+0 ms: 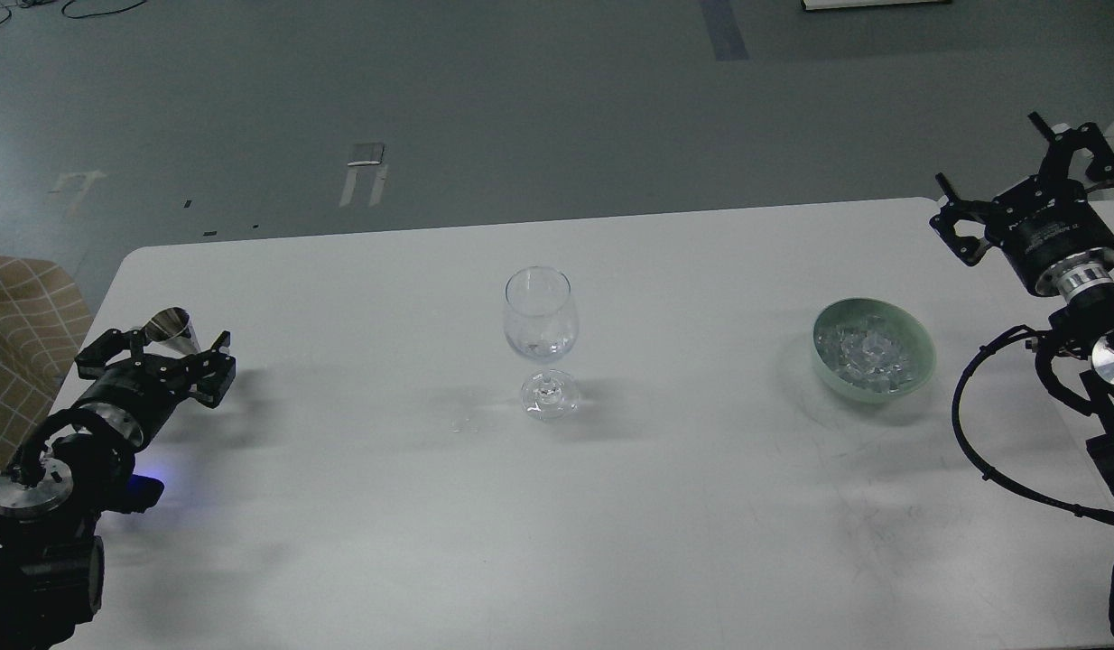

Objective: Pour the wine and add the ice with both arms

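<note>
A clear wine glass (541, 334) stands upright at the table's middle, with glassy glints low in its bowl. A pale green bowl (918, 357) to its right holds several clear ice cubes (864, 357). My left gripper (167, 348) is at the table's left side, its fingers spread wide on either side of a small metal cup (171, 325) without closing on it. My right gripper (990, 158) is open and empty, raised over the table's far right edge, behind and to the right of the bowl.
The white table (611, 524) ends at the left near a checked chair (20, 316). A faint clear speck (462, 422) lies left of the glass's foot. My right arm's black cable loop (972, 424) hangs beside the bowl.
</note>
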Available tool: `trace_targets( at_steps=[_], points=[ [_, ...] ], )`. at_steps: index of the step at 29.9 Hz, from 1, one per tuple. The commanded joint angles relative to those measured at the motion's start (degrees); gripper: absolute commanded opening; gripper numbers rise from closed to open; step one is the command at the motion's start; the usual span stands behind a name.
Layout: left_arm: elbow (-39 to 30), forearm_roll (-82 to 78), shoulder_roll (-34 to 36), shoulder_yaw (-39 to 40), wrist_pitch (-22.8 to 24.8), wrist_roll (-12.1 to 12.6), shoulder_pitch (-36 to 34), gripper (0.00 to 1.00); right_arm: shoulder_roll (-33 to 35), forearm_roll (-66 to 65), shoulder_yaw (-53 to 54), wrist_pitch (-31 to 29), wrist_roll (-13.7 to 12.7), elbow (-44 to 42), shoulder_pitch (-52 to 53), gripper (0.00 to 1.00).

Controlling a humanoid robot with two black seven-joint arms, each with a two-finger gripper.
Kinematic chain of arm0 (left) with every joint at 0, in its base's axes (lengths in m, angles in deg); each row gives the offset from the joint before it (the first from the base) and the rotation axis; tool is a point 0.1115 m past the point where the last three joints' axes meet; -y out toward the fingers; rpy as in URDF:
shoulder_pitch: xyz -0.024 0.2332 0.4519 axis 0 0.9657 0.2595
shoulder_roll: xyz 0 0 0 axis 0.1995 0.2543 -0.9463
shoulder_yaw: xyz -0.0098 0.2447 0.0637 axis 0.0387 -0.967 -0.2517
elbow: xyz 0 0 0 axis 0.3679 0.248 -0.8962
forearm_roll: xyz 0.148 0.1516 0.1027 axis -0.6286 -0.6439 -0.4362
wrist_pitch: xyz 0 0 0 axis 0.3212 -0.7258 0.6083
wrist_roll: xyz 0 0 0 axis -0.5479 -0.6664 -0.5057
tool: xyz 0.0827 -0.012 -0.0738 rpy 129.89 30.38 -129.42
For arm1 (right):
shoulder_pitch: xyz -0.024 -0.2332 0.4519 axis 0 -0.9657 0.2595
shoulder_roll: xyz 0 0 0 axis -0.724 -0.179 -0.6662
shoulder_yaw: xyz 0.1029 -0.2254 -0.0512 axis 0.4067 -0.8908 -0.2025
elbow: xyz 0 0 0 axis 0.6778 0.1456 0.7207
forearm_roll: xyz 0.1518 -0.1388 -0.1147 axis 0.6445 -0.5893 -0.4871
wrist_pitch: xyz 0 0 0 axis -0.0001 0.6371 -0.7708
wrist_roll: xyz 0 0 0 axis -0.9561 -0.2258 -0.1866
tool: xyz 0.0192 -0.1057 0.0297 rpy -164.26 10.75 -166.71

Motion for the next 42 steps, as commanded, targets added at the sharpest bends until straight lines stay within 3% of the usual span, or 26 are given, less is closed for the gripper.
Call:
trace_targets(
  at_steps=[1, 10, 15, 18, 26, 30, 34, 37, 40, 42],
  points=[
    [-3.26, 0.02, 1.17, 0.17, -0.08, 0.15, 1.44, 0.84, 0.00, 0.05, -0.09, 0.01, -0.01, -0.09, 0.00, 1.00],
    [-15.65, 0.11, 3.63, 0.70, -4.39, 0.24, 3.90, 0.84, 0.00, 0.05, 0.00, 0.01, -0.01, 0.00, 0.00, 1.00],
    [-22.07, -0.07, 5.39, 1.93, -7.11, 1.55, 4.79, 0.85, 0.17, 0.05, 0.00, 0.01, -0.01, 0.08, -0.09, 1.00],
    [-24.27, -0.69, 8.02, 1.31, -6.33, 0.77, 4.70, 0.89, 2.36, 0.05, -0.09, -0.26, -0.09, 0.61, -0.09, 1.00],
    [-24.37, -4.01, 9.09, 0.87, -0.09, -0.02, 1.01, 0.90, 6.50, -0.04, -0.18, -0.70, -0.36, 4.47, -2.98, 1.00],
    [-24.72, -10.53, 7.86, 0.00, -0.87, -0.38, -3.54, 0.88, 7.91, -4.85, -0.09, -0.61, -0.27, 8.25, -4.22, 1.00],
    [-24.90, -10.44, 6.89, -0.79, -5.61, 0.15, -8.91, 0.84, 7.82, -7.59, -0.09, -0.44, -0.18, 10.72, -4.13, 1.00],
    [-23.93, -10.88, 6.98, -2.98, -6.24, 0.94, -14.26, 0.88, 7.73, -7.68, 0.00, 0.00, -0.18, 11.68, -4.04, 1.00],
    [-24.98, -11.23, 6.45, -6.15, -5.10, -0.46, -16.04, 0.93, 7.91, -7.86, 0.00, 0.09, -0.18, 12.30, -3.86, 1.00],
    [-24.98, -11.32, 5.49, -6.42, -2.21, -3.70, -15.87, 0.93, 8.00, -8.64, -0.09, 0.18, -0.18, 12.65, -3.51, 1.00]
  ],
)
